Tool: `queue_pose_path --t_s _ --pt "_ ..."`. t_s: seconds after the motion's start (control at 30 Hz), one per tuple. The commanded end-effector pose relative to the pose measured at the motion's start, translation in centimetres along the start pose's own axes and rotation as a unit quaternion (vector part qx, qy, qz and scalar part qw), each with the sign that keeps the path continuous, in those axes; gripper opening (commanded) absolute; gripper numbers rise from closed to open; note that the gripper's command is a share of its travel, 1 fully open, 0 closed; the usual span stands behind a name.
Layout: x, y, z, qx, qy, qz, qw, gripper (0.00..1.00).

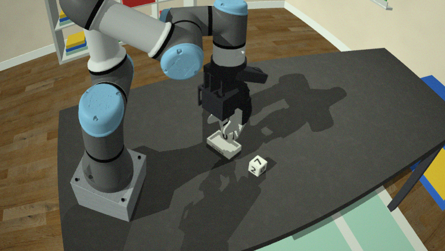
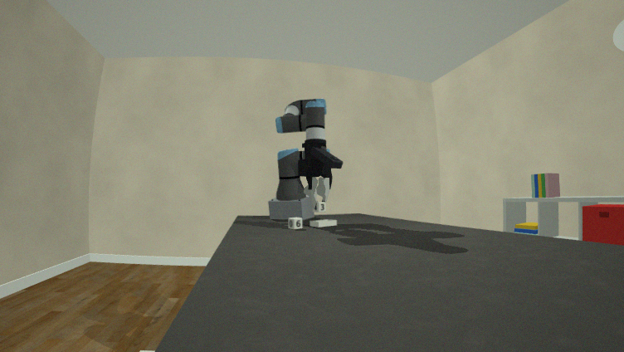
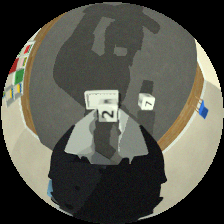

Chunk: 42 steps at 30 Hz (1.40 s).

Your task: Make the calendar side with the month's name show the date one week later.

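My gripper is shut on a white number cube. It holds the cube a little above the white tray, over the tray's right half. The held cube shows a 2 in the wrist view and a 3 in the exterior view. A second white number cube stands on the dark table beside the tray, apart from it. It shows a 7 on top and a 2 on one side. The tray's label side is too small to read.
The robot base stands on the table's left part. A white shelf with coloured books and a red box stand off the table. The table edge runs in front of the loose cube.
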<state>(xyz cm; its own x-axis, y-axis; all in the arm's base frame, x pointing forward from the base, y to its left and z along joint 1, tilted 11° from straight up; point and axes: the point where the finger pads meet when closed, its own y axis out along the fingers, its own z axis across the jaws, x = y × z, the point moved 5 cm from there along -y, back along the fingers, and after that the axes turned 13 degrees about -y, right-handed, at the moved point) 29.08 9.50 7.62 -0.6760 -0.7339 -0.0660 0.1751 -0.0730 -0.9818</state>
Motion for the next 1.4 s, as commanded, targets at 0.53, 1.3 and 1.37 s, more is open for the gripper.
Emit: queue_pose_path --t_s 0.53,1.3,1.37 --pt "-0.08 -0.06 0.10 0.001 0.000 0.001 1.000 0.11" --pt "-0.08 0.47 0.10 0.001 0.000 0.001 1.000 0.11" --pt "-0.08 0.55 0.10 0.001 0.000 0.001 1.000 0.11"
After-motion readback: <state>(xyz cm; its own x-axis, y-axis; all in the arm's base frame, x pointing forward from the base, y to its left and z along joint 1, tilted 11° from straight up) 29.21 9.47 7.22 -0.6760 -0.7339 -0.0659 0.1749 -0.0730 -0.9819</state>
